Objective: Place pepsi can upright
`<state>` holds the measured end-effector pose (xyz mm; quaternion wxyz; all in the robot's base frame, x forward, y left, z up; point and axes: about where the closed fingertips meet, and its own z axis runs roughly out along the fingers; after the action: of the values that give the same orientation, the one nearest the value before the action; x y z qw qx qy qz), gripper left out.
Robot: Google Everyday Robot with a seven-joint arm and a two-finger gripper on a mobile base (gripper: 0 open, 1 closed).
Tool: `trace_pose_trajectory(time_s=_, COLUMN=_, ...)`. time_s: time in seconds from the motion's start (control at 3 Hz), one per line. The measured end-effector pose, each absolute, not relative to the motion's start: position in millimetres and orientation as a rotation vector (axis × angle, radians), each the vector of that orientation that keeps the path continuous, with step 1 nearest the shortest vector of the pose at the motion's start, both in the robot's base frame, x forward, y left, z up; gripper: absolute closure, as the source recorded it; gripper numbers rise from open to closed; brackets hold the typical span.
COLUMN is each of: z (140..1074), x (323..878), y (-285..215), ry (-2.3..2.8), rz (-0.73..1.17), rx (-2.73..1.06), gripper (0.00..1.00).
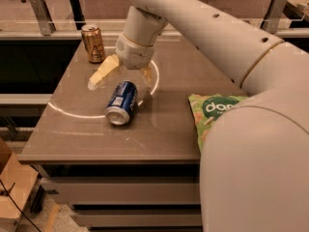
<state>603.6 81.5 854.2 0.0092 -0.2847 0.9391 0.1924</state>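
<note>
At the far left of my feed, a gold-bronze aluminium drink can [93, 43] stands upright near the back corner of the grey-brown table [159, 134]; I can't read its label. A thin white arc [67, 112] curves across the tabletop in front of it. Next comes the gripper [120, 82], hanging just over the far end of the blue aluminium pepsi can [121, 102], its two pale yellow fingers [102, 73] spread wide apart and gripping nothing. The pepsi can lies on its side near the middle of the table, silver end towards me, its white lettering too small to read. Right of it lies a green snack bag [212, 110] with white letters starting "dan", partly hidden by the white robot arm [217, 37].
</note>
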Motion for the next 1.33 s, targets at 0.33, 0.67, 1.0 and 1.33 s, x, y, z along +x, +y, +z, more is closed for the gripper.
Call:
trace_pose_trajectory(time_s=0.33, z=845.2, x=600.6, y=89.8, ry=2.991, rz=0.576, rx=-0.868, gripper=0.0)
trace_pose_trajectory(time_s=0.67, z=840.8, x=597.0, y=92.6, ry=3.034, rz=0.534, rx=-0.856, gripper=0.18)
trace_pose_trajectory(time_s=1.0, z=842.1, x=596.7, y=91.7, ry=3.047, rz=0.501, rx=-0.84, gripper=0.41)
trace_pose_trajectory(time_s=1.33, z=849.5, x=600.4, y=88.1, ry=3.023, rz=0.496, rx=-0.822, gripper=0.64)
